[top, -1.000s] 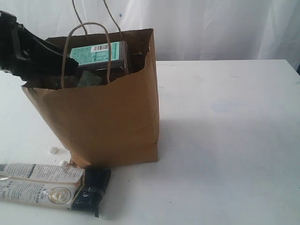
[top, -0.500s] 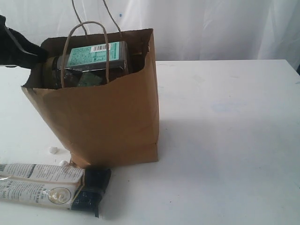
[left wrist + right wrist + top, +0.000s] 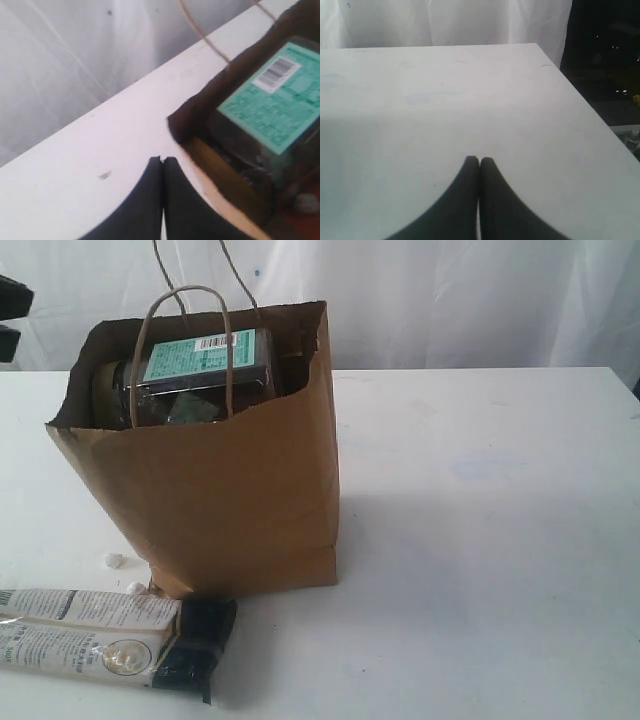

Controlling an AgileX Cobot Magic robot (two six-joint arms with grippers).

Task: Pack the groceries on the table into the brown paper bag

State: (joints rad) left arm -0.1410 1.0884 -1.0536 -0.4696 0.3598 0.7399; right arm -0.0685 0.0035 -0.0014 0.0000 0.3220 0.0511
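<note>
Left gripper point(image 3: 163, 161) backed out of the brown paper bag point(image 3: 230, 490), jaws clenched empty like the right gripper point(image 3: 479, 161), long twin packet point(image 3: 90, 638) still to go.

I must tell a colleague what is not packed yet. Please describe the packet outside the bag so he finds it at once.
Find the tall brown bag on the white table. At its base, toward the near left corner of the exterior view, lies a long flat twin packet. It is white with one black end, and the only grocery seen outside the bag.
</note>
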